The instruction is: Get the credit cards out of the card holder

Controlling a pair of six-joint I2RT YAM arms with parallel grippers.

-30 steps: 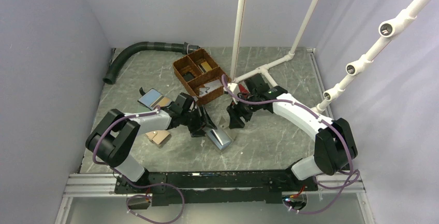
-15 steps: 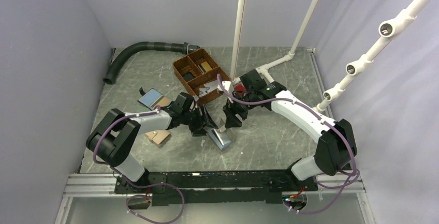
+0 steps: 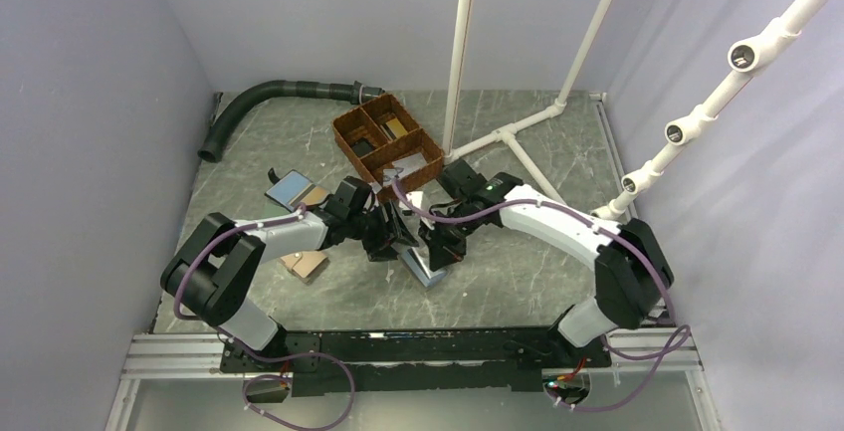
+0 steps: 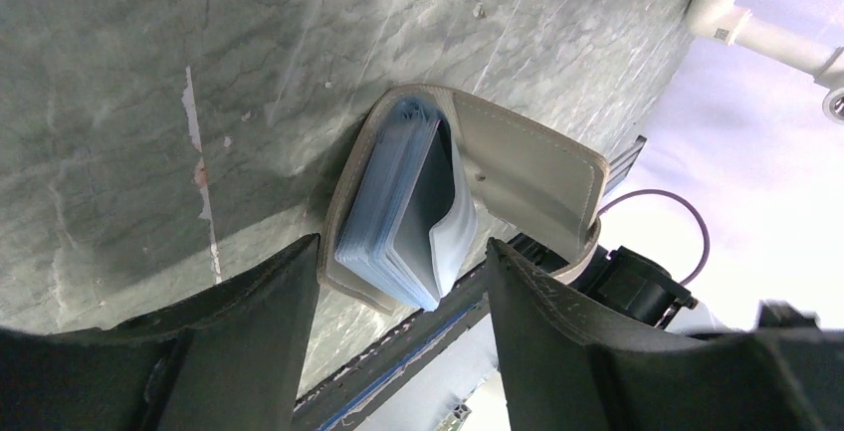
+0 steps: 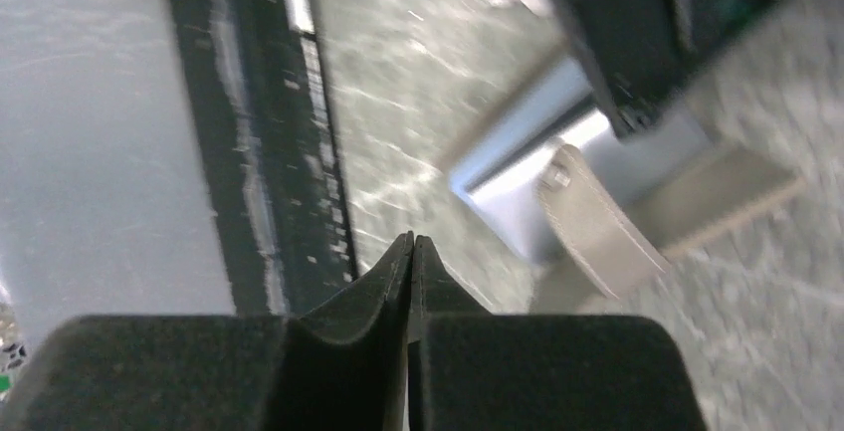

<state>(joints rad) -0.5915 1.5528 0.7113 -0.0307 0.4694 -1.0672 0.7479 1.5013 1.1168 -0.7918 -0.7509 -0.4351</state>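
You're working in a robotics lab cell. Plain lilac walls (image 3: 100,103) box in a grey marble-patterned desk (image 3: 518,287). A white PVC pipe frame (image 3: 461,43) carries small cameras (image 3: 742,56), and both arm bases (image 3: 249,326) are bolted to an aluminium rail (image 3: 164,361) at the near edge.

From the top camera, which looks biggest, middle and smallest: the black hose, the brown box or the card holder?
1. black hose, longest by far.
2. brown box.
3. card holder, smallest, though partly covered.
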